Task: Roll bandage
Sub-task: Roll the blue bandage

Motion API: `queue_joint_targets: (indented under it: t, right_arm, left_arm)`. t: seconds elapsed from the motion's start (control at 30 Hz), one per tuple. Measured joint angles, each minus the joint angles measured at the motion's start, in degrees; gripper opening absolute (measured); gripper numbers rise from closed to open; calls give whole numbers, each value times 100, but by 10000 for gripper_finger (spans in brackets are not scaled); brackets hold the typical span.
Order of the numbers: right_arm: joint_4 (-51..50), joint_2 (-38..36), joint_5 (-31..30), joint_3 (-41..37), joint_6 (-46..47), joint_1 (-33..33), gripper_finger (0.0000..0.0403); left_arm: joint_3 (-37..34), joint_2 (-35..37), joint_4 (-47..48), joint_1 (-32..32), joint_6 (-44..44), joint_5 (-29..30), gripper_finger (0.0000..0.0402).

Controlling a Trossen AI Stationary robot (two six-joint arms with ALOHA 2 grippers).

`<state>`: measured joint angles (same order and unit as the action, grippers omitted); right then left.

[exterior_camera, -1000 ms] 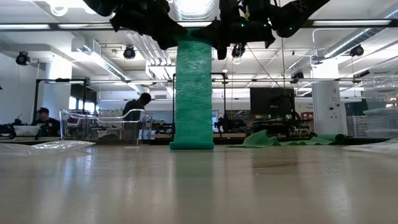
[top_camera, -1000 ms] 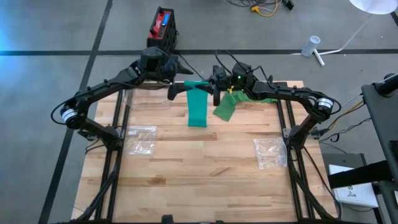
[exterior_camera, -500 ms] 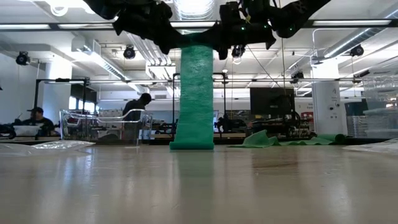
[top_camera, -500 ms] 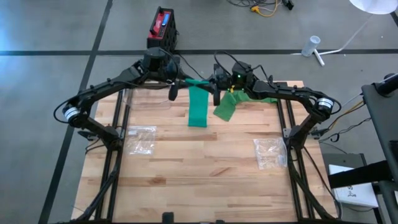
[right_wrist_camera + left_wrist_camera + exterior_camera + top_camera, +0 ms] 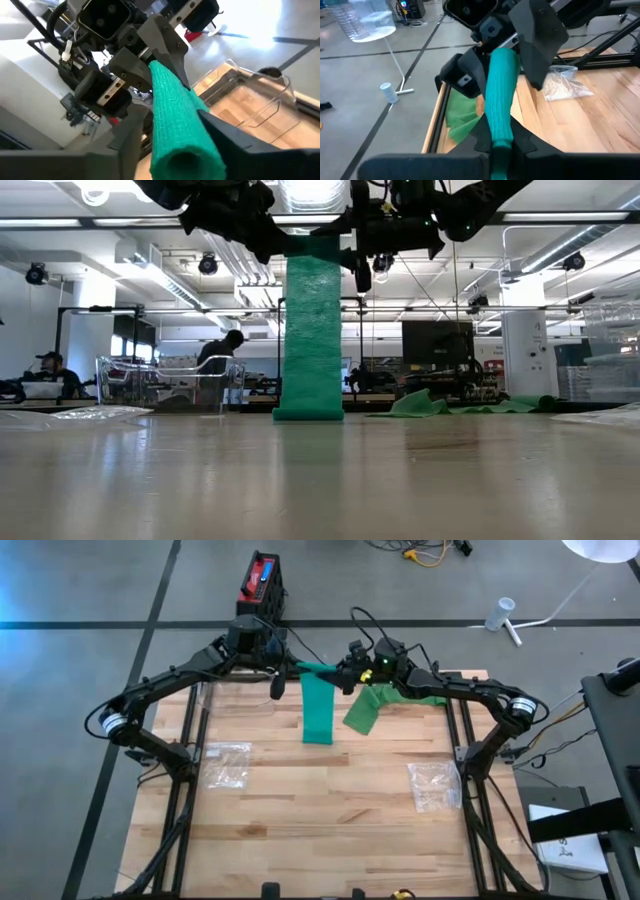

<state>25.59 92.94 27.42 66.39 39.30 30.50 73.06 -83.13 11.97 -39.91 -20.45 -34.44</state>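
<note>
Left gripper clamping the bandage (image 5: pixel 318 708) roll, held above the table's (image 5: pixel 330 810) far edge.
Left gripper (image 5: pixel 292 667) is gripping one end, right gripper is open at the other; loose tail is hanging down, touching wood.

High view: straight down over whole table (image 5: pixel 330 810), far off. Low view: tabletop level, facing room. Wrist views: close, opposed along rolled bandage (image 5: pixel 500 105). Shared by all: hanging bandage strip (image 5: pixel 313 330).
</note>
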Motion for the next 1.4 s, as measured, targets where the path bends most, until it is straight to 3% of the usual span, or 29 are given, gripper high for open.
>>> queue_joint_targets:
  t: [0.23,0.47,0.77,0.9,1.27,1.4]
  right_arm:
    - [158,115,-50,-2,743,15,265]
    - [482,125,-61,-2,1110,15,300]
    - [479,125,-50,-2,1112,15,300]
    - [483,125,-69,-2,1119,17,288]
    - [474,125,-224,-4,1223,28,272]
    - [463,125,-361,-4,1271,28,274]
  left_arm:
    - [-2,0,-96,31,-95,-8,10]
    - [-86,0,-314,124,-485,50,9]
    - [-247,0,-623,124,-475,288,8]
    - [-258,0,-650,125,-602,651,8]
    - [-258,0,-783,153,-910,746,8]
    - [-265,0,-790,261,-1126,1219,8]
